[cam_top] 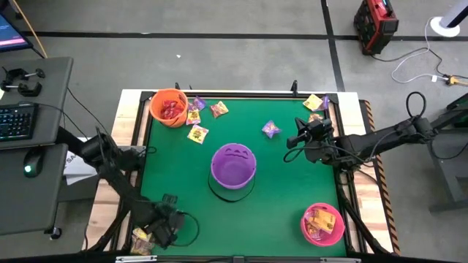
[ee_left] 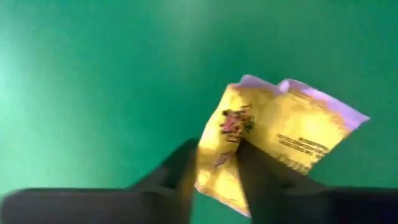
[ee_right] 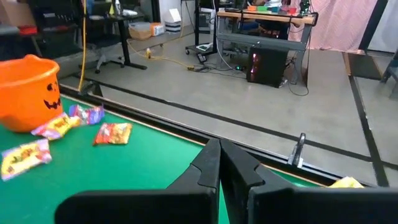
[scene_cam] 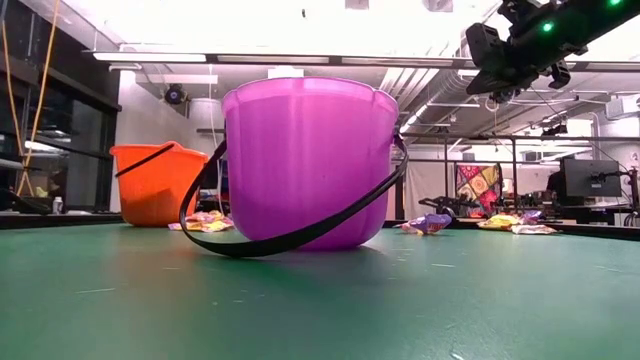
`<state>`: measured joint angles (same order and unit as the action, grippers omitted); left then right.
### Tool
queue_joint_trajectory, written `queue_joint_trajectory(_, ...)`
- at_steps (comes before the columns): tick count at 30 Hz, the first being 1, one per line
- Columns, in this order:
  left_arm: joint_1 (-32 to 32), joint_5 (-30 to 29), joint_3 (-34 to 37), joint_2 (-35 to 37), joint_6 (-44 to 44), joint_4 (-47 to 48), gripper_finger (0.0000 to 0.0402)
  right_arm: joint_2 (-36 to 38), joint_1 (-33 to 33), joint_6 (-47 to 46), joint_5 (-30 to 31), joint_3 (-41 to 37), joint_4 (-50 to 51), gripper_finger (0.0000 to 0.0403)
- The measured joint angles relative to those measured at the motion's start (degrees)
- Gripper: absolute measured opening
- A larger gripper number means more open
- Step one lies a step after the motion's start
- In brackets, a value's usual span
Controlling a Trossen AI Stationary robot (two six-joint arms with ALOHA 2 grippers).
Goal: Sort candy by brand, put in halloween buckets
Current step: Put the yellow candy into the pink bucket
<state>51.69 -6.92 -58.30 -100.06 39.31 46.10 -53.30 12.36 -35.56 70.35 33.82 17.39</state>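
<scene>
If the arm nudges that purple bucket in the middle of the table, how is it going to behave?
The purple bucket looks like thin, hollow plastic, so it is probably light and would slide on the green mat. It stands upright on a narrower base, so a high push might tip it. Its loose black handle droops to the mat and could drag or snag.

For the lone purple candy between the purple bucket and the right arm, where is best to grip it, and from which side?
Probably from straight above. The purple candy lies flat and alone on the mat, clear of the purple bucket, so the right gripper beside it could pinch its puffed middle; the thin edges would likely slip.
</scene>
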Motion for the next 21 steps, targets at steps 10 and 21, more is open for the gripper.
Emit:
queue_joint_trajectory(10,-11.4,-25.9,-3.9,12.2,-24.5,-11.1,0.0008,0.2,0.9,1.2,-1.4,0.0,-11.1,0.0)
queue_joint_trajectory(21,-26.9,-14.1,-3.9,5.9,-56.4,-51.5,0.0001,0.3,4.7,14.0,-0.3,0.0,-15.4,0.0)
